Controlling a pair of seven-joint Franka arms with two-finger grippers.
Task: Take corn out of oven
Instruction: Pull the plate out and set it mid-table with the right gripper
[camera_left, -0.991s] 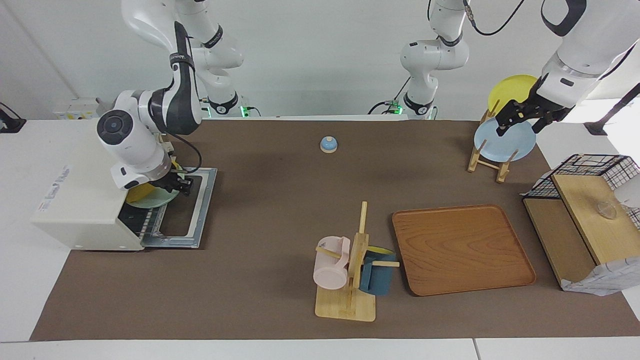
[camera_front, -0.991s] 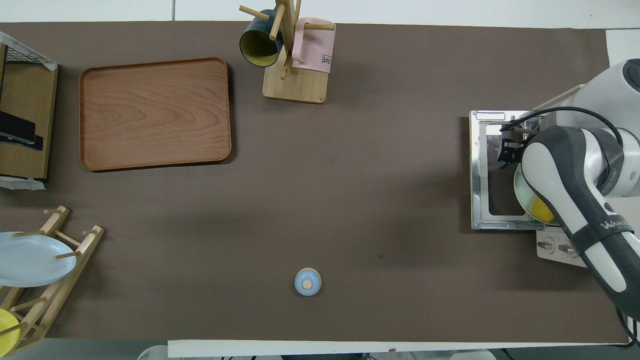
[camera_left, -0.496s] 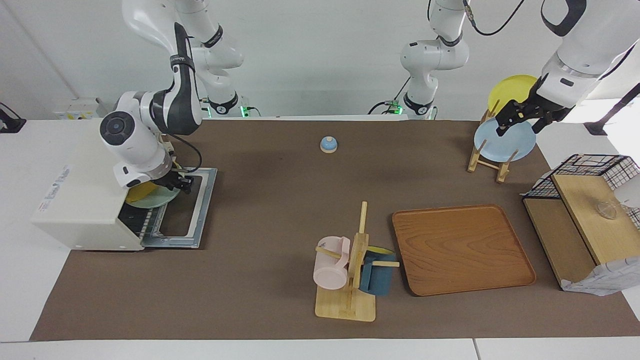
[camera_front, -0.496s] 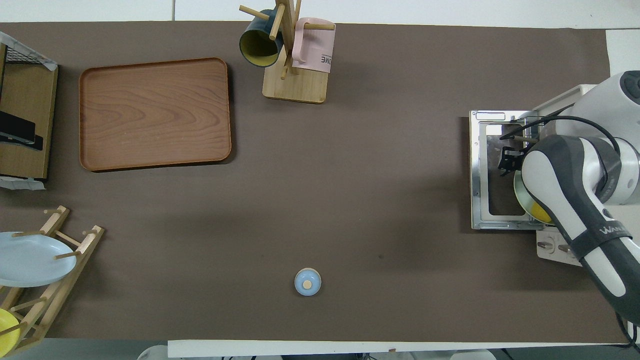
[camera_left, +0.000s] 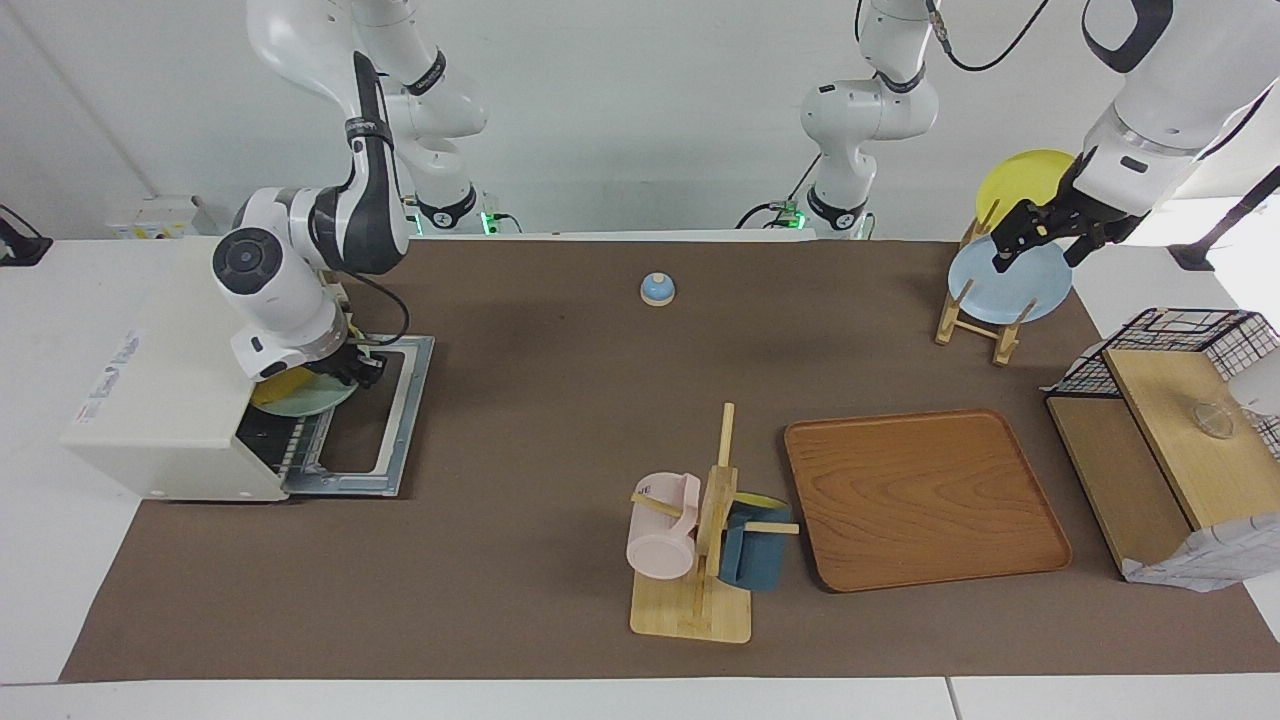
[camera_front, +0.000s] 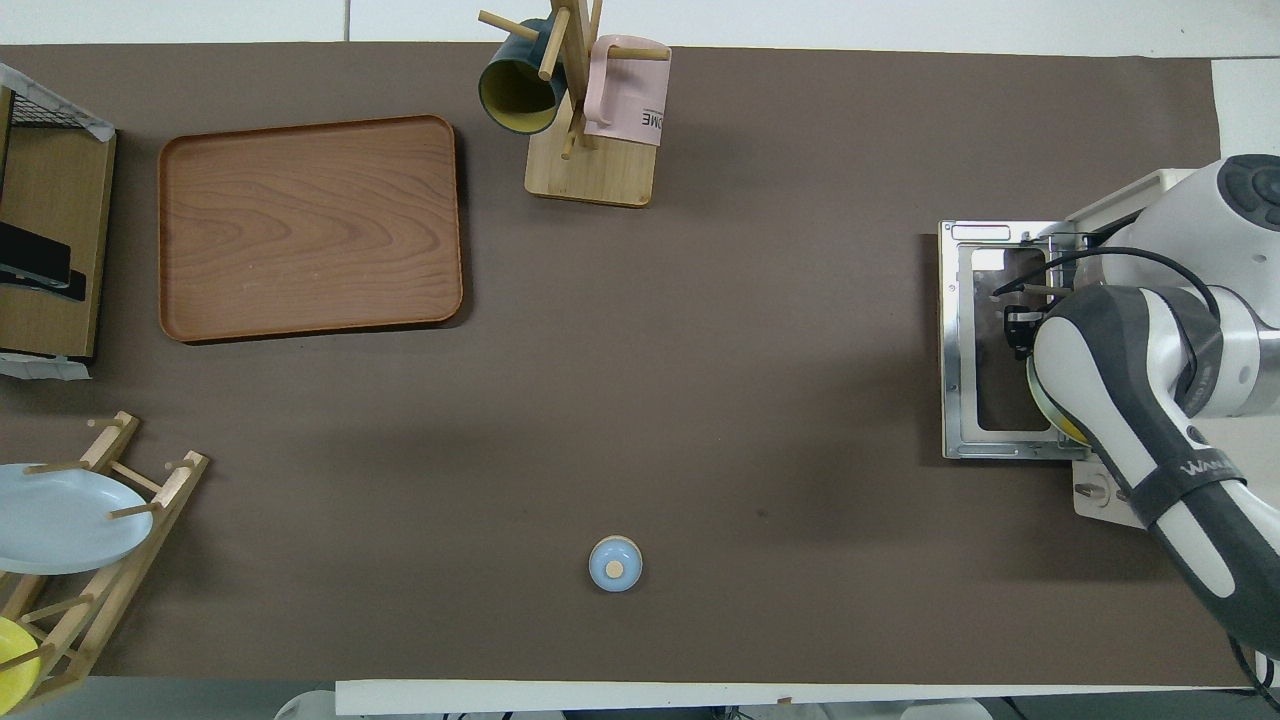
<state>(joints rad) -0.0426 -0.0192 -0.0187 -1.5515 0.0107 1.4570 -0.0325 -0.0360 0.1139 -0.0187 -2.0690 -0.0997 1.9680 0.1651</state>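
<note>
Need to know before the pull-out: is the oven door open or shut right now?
Open. The oven door lies folded flat on the mat, and the right gripper is over it at the opening.

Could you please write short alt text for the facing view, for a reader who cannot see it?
The right gripper reaches low over the open door of a cream-white oven, at a pale green plate carrying the yellow corn. The left gripper waits over a plate rack; a wooden tray and a mug tree stand on the brown mat.
</note>
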